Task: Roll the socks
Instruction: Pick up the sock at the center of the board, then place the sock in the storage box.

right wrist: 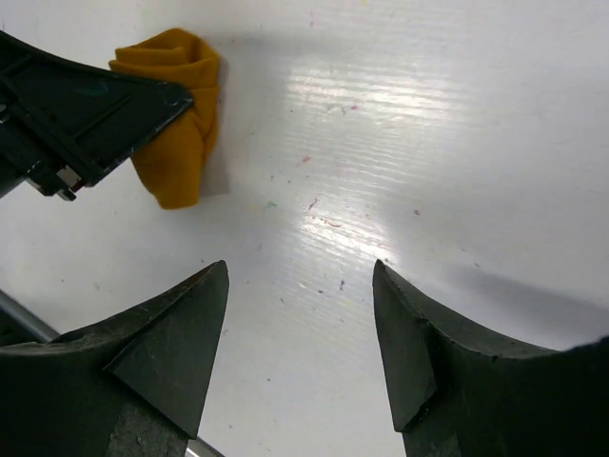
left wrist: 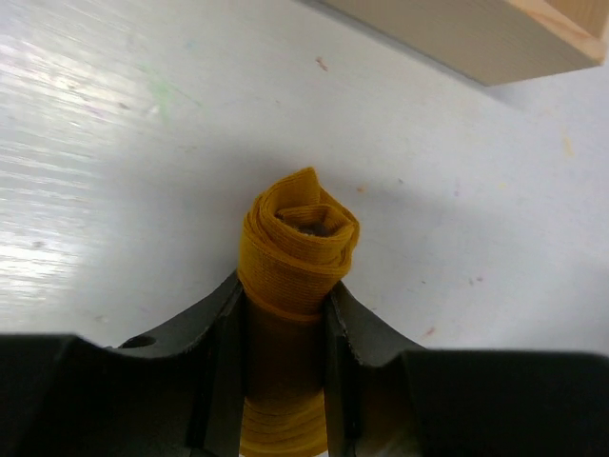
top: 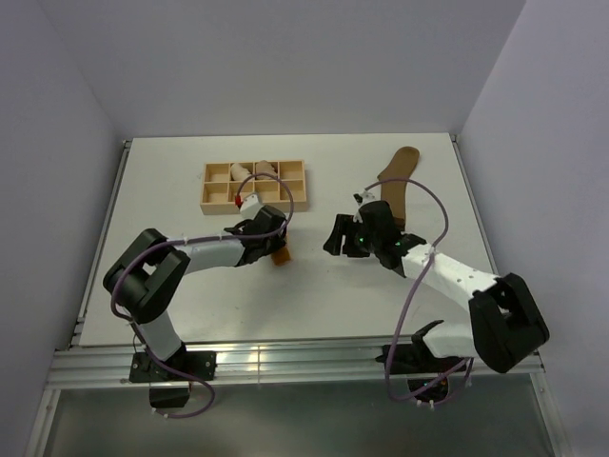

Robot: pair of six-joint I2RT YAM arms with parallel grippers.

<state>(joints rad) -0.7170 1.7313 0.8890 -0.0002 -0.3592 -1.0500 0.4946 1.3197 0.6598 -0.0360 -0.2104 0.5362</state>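
The mustard-orange sock (left wrist: 300, 243) is wound into a tight roll, and my left gripper (left wrist: 284, 309) is shut on it, with the coiled end sticking out past the fingertips. From above, the roll (top: 281, 255) is held between the left gripper's fingers. My right gripper (right wrist: 300, 276) is open and empty over bare table, a short way right of the roll (right wrist: 179, 143). In the top view the right gripper (top: 335, 238) faces the left one. The olive-brown sock (top: 398, 176) lies flat at the back right, behind the right arm.
A wooden compartment tray (top: 214, 198) stands at the back, just behind the left gripper, with pale rolled bundles (top: 251, 172) in it. Its corner (left wrist: 495, 38) shows in the left wrist view. The left gripper's dark finger (right wrist: 81, 105) crosses the right wrist view's upper left.
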